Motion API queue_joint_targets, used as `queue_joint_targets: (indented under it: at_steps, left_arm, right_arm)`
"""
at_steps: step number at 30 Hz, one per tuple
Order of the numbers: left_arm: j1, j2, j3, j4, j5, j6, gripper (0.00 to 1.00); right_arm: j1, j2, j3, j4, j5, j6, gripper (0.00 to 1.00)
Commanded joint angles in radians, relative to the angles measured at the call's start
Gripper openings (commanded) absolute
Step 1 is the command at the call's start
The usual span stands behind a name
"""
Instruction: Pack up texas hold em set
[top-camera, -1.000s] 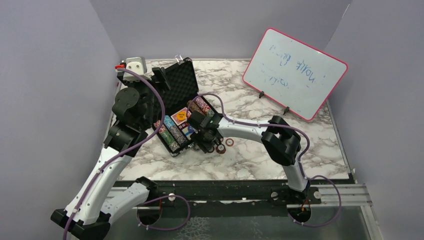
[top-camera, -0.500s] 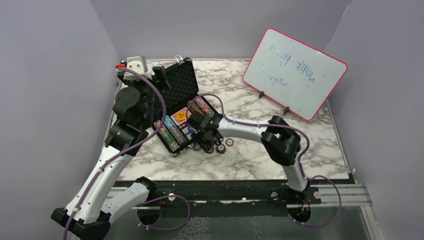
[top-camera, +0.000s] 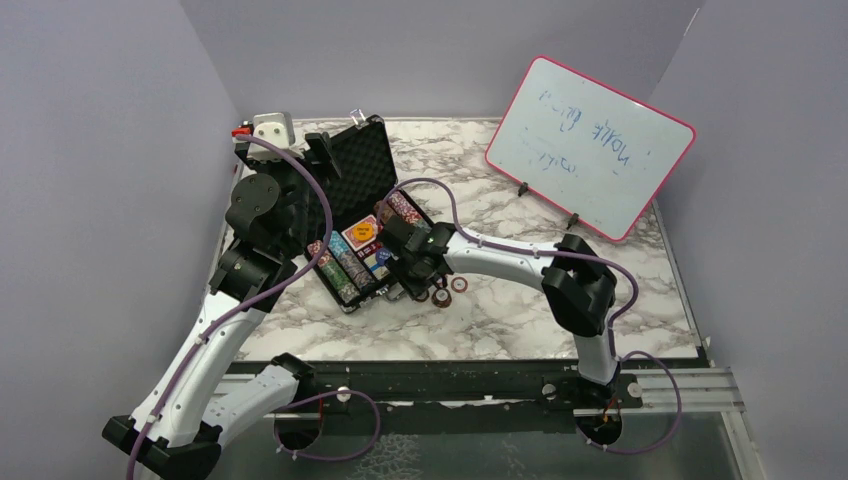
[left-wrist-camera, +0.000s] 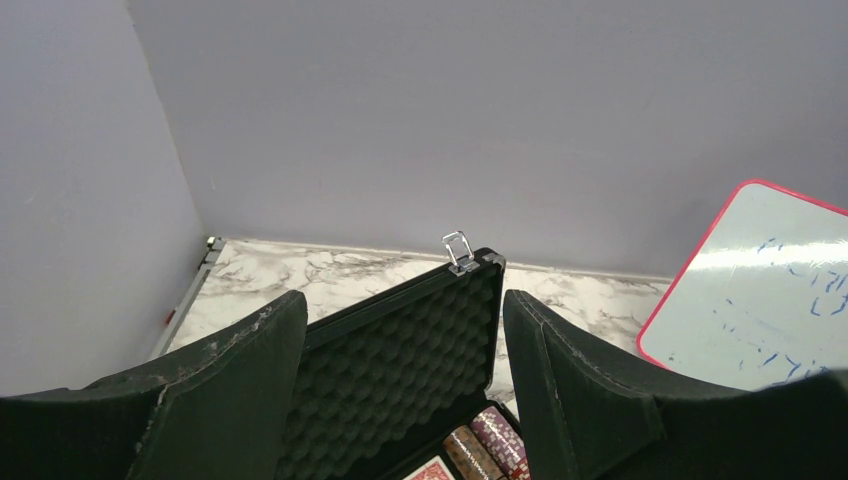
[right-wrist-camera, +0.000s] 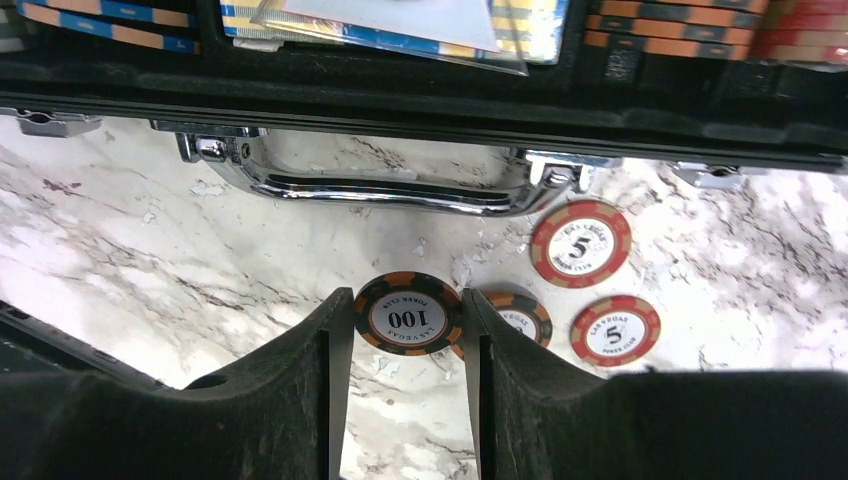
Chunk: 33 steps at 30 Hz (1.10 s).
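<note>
Glossy chrome handle (right-wrist-camera: 370, 192), dimpled foam lining (left-wrist-camera: 395, 372), marble-veined tabletop (right-wrist-camera: 120, 270), matt black fingers (right-wrist-camera: 290, 400), smooth printed chip (right-wrist-camera: 408, 318).

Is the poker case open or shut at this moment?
Open. The case lid stands raised, foam lining exposed, with chip rows and card decks visible inside.

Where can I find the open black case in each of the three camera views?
Top view: the case is left of centre, lid raised.
Left wrist: its foam lid fills the bottom centre.
Right wrist: its front wall runs along the top edge, with the handle below it.
Shared landmark: the marble table.
</note>
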Motion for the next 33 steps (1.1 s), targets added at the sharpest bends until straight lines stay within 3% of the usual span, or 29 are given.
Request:
queue_joint_targets:
  at_steps: [1, 25, 33]
  left_arm:
    - [-0.001, -0.011, 0.002, 0.016, -0.017, -0.001, 0.75]
    - [0.0, -0.025, -0.004, -0.008, -0.011, -0.017, 0.74]
    - [0.0, -0.027, -0.006, -0.009, -0.011, -0.02, 0.75]
  right_arm:
    - [0.001, -0.056, -0.011, -0.035, 0.085, 0.068, 0.43]
    - [-0.073, -0.077, -0.121, -0.028, 0.108, 0.169, 0.43]
    - [-0.077, -0.097, -0.11, -0.026, 0.103, 0.176, 0.62]
